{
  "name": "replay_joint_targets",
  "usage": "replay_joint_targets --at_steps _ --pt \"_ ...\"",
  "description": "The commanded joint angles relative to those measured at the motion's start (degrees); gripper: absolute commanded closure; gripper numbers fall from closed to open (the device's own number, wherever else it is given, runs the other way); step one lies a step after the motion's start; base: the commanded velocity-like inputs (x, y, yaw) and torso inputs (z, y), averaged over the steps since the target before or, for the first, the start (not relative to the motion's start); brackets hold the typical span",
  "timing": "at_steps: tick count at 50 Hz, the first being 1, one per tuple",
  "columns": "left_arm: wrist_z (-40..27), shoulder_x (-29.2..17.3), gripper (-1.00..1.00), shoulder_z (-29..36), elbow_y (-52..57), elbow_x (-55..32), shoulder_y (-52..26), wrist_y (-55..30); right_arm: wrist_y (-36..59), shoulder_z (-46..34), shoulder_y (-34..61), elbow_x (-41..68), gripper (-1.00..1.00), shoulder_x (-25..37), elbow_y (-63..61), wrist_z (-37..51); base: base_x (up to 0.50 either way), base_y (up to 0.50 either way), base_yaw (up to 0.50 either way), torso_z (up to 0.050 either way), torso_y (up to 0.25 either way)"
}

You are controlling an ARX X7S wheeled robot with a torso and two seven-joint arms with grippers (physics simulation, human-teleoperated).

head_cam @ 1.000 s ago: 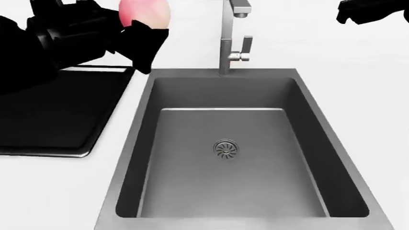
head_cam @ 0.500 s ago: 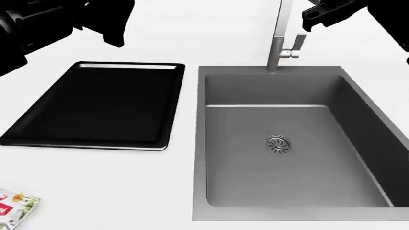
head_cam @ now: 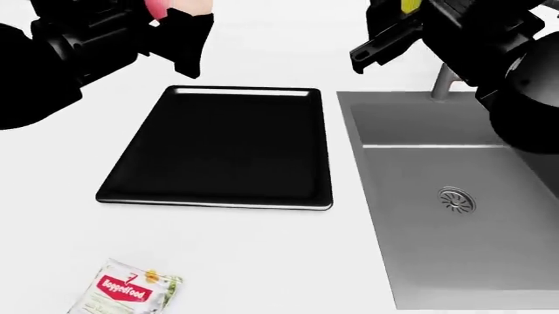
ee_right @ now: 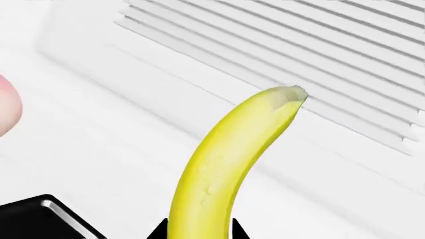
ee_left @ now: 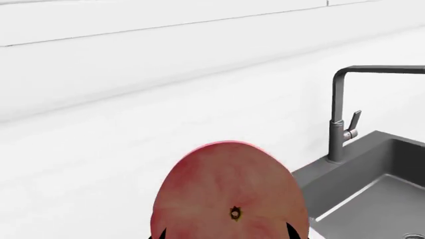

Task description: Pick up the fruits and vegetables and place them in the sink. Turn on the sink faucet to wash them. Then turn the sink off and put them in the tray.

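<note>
Left end effector [head_cam: 166, 23] is closed on the peach [ee_left: 229, 196], held up above the white worktop [head_cam: 262, 261] past the far-left corner of the tray [head_cam: 218, 147]; in the head view only a pink sliver of it shows at the top edge between the black fingers. Right end effector [head_cam: 397, 19] is clamped on the banana [ee_right: 222, 164], held up over the worktop near the sink's far-left corner; the right wrist view shows the fruit rising from between the fingers, curving toward a pale tip, with the tray corner and the edge of the peach off to the side. Tray is black, flat on the worktop, just beside the sink [head_cam: 454, 216] on its left, not touching. Sink is a dark grey basin with a round drain [head_cam: 456, 199]. Faucet [ee_left: 345, 119] stands at the sink's back edge, side lever visible in the left wrist view; mostly hidden behind the right arm in the head view. A red-labelled food bag [head_cam: 127, 294] lies on the worktop at the near left, well apart from the tray.
</note>
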Motion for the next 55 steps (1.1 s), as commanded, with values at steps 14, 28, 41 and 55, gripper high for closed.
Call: replay_joint_targets --at_steps 14,28,41,55 --pt "5.12 6.3 1.0 4.53 -7.81 6.28 -2.83 1.61 6.5 -1.15 -0.45 6.49 1.0 -16.66 27.54 -14.17 0.03 0.03 0.0 0.0 0.0" --pt "20.55 11.74 1.0 18.8 -24.25 16.27 -7.91 -5.36 13.83 -5.35 6.25 5.6 1.0 -35.44 67.49 -37.34 0.0 0.0 0.0 0.0 0.0" --pt "27.78 13.83 1.0 29.82 -26.04 22.78 -6.6 -7.72 8.72 -2.26 8.11 5.75 1.0 -31.23 61.82 -31.99 0.0 0.0 0.0 0.0 0.0" --pt "24.56 12.73 -1.0 27.77 -23.42 21.05 -5.07 -7.93 8.43 -2.02 6.48 5.79 1.0 -30.2 59.07 -30.26 0.0 0.0 0.0 0.0 0.001"
